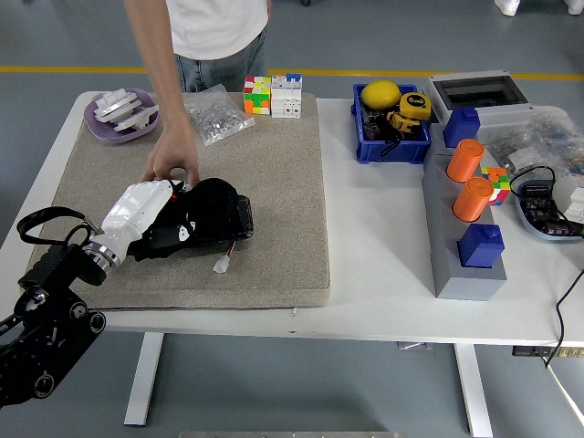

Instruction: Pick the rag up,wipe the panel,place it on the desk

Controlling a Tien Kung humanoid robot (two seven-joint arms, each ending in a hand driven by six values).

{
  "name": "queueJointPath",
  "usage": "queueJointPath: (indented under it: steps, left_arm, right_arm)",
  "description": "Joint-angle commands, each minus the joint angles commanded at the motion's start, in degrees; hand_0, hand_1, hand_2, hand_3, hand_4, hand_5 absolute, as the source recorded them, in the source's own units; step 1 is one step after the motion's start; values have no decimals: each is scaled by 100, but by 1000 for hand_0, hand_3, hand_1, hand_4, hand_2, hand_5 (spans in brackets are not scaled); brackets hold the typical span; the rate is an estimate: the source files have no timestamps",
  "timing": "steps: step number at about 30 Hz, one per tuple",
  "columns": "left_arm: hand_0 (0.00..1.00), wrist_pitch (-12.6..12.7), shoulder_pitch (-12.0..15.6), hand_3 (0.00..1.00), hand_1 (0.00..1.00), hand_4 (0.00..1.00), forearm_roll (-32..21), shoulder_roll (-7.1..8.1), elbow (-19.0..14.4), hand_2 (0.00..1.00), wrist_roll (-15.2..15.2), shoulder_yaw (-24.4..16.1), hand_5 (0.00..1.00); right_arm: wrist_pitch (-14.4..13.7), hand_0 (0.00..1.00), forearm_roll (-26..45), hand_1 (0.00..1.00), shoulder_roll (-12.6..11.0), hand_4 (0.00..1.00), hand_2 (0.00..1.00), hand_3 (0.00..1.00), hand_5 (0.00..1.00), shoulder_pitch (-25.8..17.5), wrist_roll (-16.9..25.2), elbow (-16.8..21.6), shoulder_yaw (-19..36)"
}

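My left hand [196, 219], with a white cover on its back, lies low on the beige mat [274, 164] at its left side. It holds a black rag with a white print, which lies over a black panel. A person at the far side reaches down, and the person's hand [173, 157] holds the black panel on the mat. A small white plug on a red wire [224, 265] lies just in front of my hand. My right arm is out of view.
A purple dish with white parts [120, 114], a clear bag of small parts [217, 114] and cubes [272, 94] stand at the mat's far edge. To the right are a blue bin [392, 128] and a grey panel with orange cylinders [467, 178] and blue blocks.
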Motion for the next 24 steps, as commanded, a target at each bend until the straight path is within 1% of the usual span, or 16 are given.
queueJointPath:
  steps: [10,19,24]
  left_arm:
    - [276,-5,241,473,307,396,86,154,6,543,-13,-487,2]
    - [277,7,459,476,312,403,126,237,21,544,-38,-871,2]
    - [276,19,631,477,314,400,120,293,15,543,-60,-1105,2]
  right_arm:
    - [4,794,-23,679,-6,984,683,604,451,-14,5,0,37]
    - [7,794,47,678,-10,984,683,603,452,-33,1,0,-43]
    - [2,793,106,678,-9,984,683,604,452,-49,0,0,-102]
